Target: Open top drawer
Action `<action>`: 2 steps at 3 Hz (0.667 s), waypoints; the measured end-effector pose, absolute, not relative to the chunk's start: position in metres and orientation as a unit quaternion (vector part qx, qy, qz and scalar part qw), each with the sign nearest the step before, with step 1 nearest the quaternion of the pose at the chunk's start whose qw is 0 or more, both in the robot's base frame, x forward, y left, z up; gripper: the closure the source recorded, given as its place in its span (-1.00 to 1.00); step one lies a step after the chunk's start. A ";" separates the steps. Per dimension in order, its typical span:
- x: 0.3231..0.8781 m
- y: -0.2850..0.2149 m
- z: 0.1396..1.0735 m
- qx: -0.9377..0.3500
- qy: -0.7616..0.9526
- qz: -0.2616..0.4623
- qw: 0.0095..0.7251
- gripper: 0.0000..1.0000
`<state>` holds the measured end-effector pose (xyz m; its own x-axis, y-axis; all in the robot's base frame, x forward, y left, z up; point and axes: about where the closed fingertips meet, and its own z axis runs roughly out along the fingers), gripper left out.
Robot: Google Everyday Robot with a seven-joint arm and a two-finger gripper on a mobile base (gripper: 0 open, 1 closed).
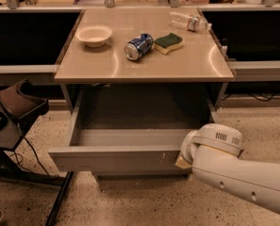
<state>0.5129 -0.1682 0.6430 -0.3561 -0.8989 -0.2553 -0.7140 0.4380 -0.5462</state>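
The top drawer (116, 158) is a wide grey handleless drawer under the tan tabletop. It stands pulled far out toward me, and its grey inside shows bare. Small white scuffs mark the front panel right of centre. My gripper (183, 161) is at the right end of the drawer front, hidden behind my white wrist and arm (234, 171), which reach in from the lower right. Only a pale tip shows against the panel.
On the tabletop (83, 65) sit a white bowl (94, 35), a blue can on its side (138, 46), a green and yellow sponge (168, 42) and a lying plastic bottle (189, 20). A dark chair (17, 108) stands at left on the speckled floor.
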 end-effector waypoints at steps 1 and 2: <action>0.513 -0.168 0.643 -0.501 0.805 -0.173 0.267 1.00; 0.502 -0.167 0.644 -0.502 0.802 -0.172 0.275 1.00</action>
<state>0.5022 -0.1674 0.6442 -0.3445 -0.8998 -0.2677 -0.7108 0.4363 -0.5517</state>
